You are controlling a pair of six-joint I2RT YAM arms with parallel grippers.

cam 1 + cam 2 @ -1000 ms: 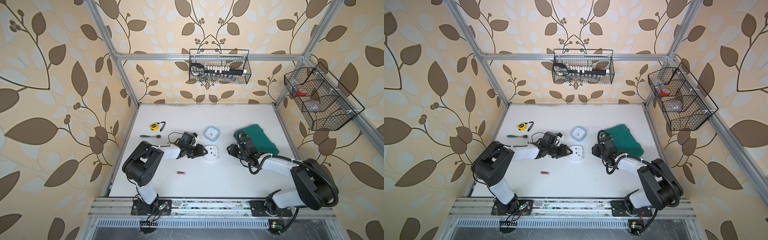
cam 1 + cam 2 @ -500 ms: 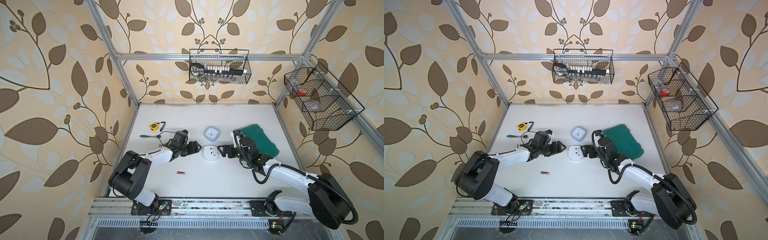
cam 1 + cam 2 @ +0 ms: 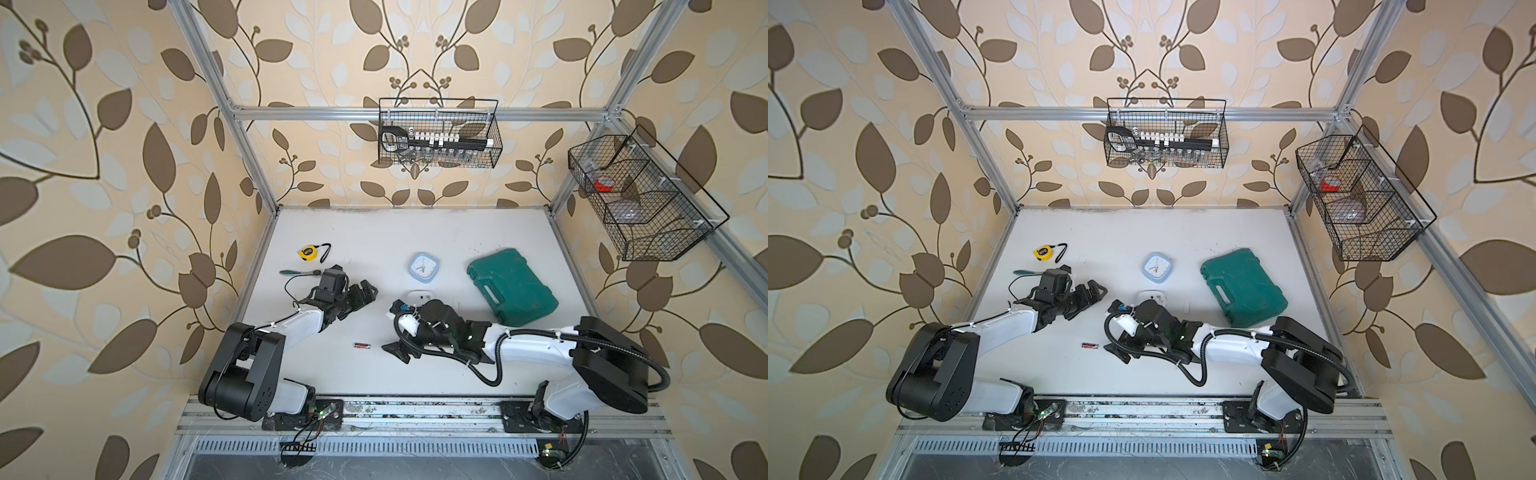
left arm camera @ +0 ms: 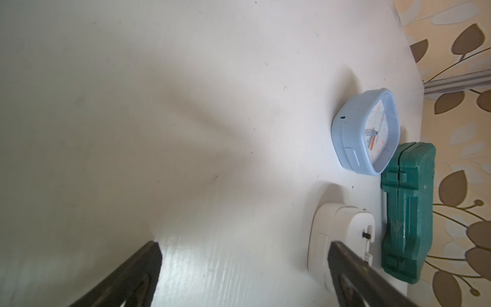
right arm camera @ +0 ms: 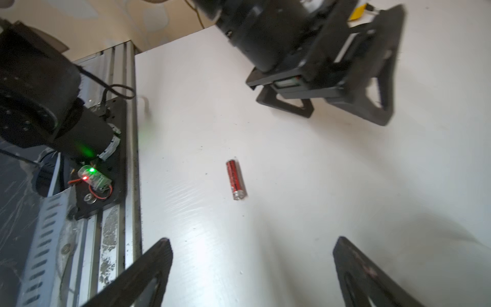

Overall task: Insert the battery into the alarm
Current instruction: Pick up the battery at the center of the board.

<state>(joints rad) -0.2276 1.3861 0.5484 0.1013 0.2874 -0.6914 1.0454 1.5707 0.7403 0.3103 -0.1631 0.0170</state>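
The red battery (image 3: 362, 345) (image 3: 1089, 345) lies flat on the white table toward the front, held by nothing. My right gripper (image 3: 395, 336) (image 5: 252, 240) stands open just right of it; in the right wrist view the battery (image 5: 235, 179) lies ahead of the spread fingers. The white alarm (image 3: 417, 295) (image 3: 1151, 296) lies back-up, partly hidden by my right wrist. My left gripper (image 3: 365, 291) (image 3: 1094, 289) is open and empty, to the alarm's left. In the left wrist view the alarm (image 4: 342, 226) sits beside one fingertip of that gripper (image 4: 244, 247).
A light blue clock (image 3: 424, 267) (image 4: 366, 133) lies face up behind the alarm. A green case (image 3: 511, 286) (image 4: 409, 212) sits at the right. A yellow tape measure (image 3: 307, 252) and a green-handled tool (image 3: 291, 272) lie at the left. Wire baskets hang on the walls.
The left gripper pulled back leftward from the white alarm and opened wide. The right gripper opened, went to the alarm, then swung toward the front, to the battery.
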